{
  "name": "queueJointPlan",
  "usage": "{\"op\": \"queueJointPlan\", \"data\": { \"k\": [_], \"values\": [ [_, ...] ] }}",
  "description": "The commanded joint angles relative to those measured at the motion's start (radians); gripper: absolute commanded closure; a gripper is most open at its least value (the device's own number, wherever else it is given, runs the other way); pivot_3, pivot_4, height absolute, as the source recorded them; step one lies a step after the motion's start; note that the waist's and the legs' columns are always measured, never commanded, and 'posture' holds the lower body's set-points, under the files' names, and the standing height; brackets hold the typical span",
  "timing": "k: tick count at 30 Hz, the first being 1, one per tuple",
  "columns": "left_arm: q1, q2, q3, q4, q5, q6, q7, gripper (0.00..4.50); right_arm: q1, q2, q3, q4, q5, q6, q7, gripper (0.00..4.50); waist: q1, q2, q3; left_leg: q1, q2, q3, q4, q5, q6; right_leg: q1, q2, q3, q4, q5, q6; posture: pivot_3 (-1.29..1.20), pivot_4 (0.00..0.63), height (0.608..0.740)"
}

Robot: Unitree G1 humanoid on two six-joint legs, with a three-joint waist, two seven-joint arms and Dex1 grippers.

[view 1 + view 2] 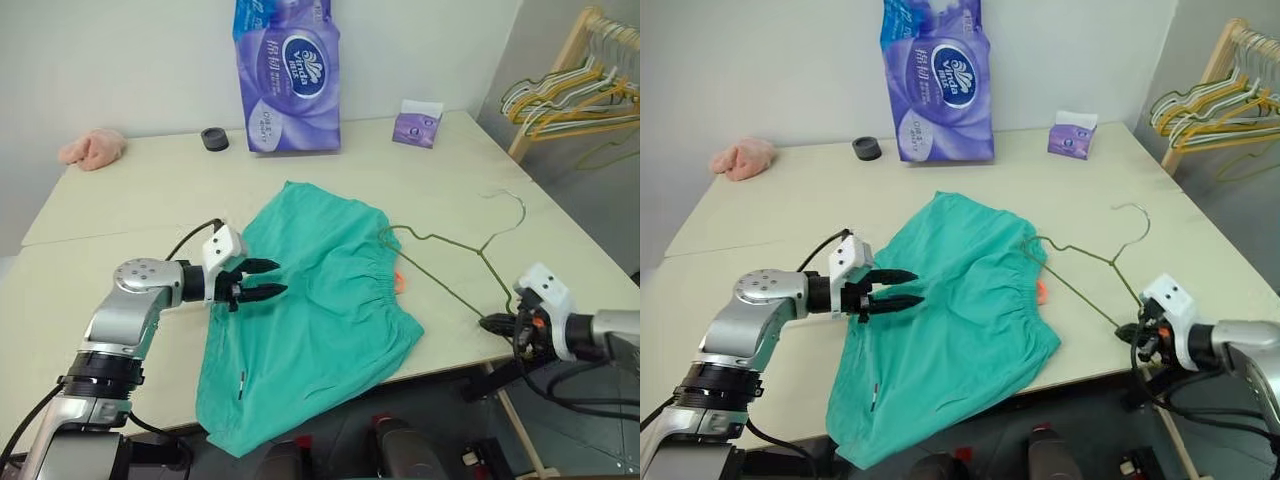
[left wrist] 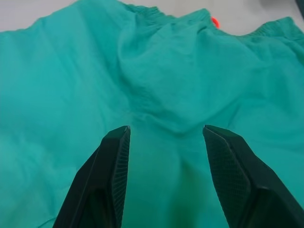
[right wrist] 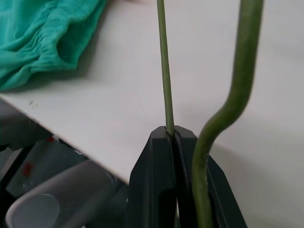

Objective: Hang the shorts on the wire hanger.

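The teal-green shorts [image 1: 330, 300] lie flat in the middle of the table, one leg hanging over the front edge, an orange tag [image 1: 399, 282] at the waistband. My left gripper [image 1: 280, 278] hovers open just over the shorts' left side; in the left wrist view its fingers [image 2: 116, 156] stand apart above the fabric, holding nothing. The wire hanger [image 1: 450, 250] lies to the right of the shorts, with one end at the waistband and its hook pointing away. My right gripper [image 1: 495, 322] is shut on the wire hanger's near corner at the table's front right edge; the wire [image 3: 165, 71] rises from between its shut fingers.
At the back of the table stand a purple tissue-roll pack [image 1: 288, 75], a small purple tissue box [image 1: 417, 123] and a black tape roll [image 1: 214, 138]. A pink cloth [image 1: 92, 148] lies at the back left. A wooden rack with several hangers [image 1: 575, 90] stands beyond the right edge.
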Motion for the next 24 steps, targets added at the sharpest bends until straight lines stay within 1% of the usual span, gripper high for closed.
{"op": "queueJointPlan", "data": {
  "k": [1, 5, 9, 18, 24],
  "values": [
    [-0.030, 0.005, -0.010, -0.021, 0.000, -0.005, -0.013, 1.94, -0.008, 0.011, -0.015, -0.023, 0.025, 0.038, -0.047, 4.50, -0.001, 0.000, 0.000, 0.000, 0.000, 0.001, 0.000, 0.000, 0.000, 0.000, 0.000, 0.001, 0.000, 0.000, 0.000, -0.28, 0.116, 0.740],
    [-0.039, 0.000, -0.025, -0.014, 0.010, -0.016, -0.017, 1.94, -0.037, 0.029, 0.026, 0.027, 0.023, 0.064, -0.092, 4.50, -0.006, 0.000, 0.000, 0.000, 0.000, 0.001, 0.000, 0.000, 0.000, 0.000, 0.001, 0.001, 0.000, 0.000, 0.000, -0.28, 0.111, 0.740],
    [-0.029, 0.001, -0.030, -0.034, 0.009, -0.016, -0.014, 1.94, -0.055, 0.023, 0.024, 0.077, 0.049, 0.083, -0.094, 4.50, -0.006, 0.000, 0.000, 0.000, 0.000, 0.001, 0.000, 0.000, 0.000, 0.000, 0.002, 0.001, 0.000, 0.000, 0.000, -0.27, 0.108, 0.740],
    [-0.005, 0.012, -0.022, -0.064, 0.009, -0.009, -0.002, 1.94, -0.019, -0.016, 0.021, 0.043, 0.128, 0.153, -0.073, 4.50, -0.002, 0.000, 0.000, 0.000, 0.000, 0.001, 0.000, 0.000, 0.000, 0.000, 0.002, 0.001, 0.000, 0.000, 0.001, -0.26, 0.109, 0.740],
    [0.001, 0.016, -0.022, -0.072, 0.013, -0.011, 0.003, 1.94, -0.035, -0.029, 0.012, 0.080, 0.150, 0.178, -0.080, 4.50, -0.002, -0.001, 0.000, 0.000, 0.000, 0.001, 0.000, 0.000, 0.000, 0.000, 0.002, 0.001, -0.001, 0.000, 0.001, -0.26, 0.110, 0.740]
  ]
}}
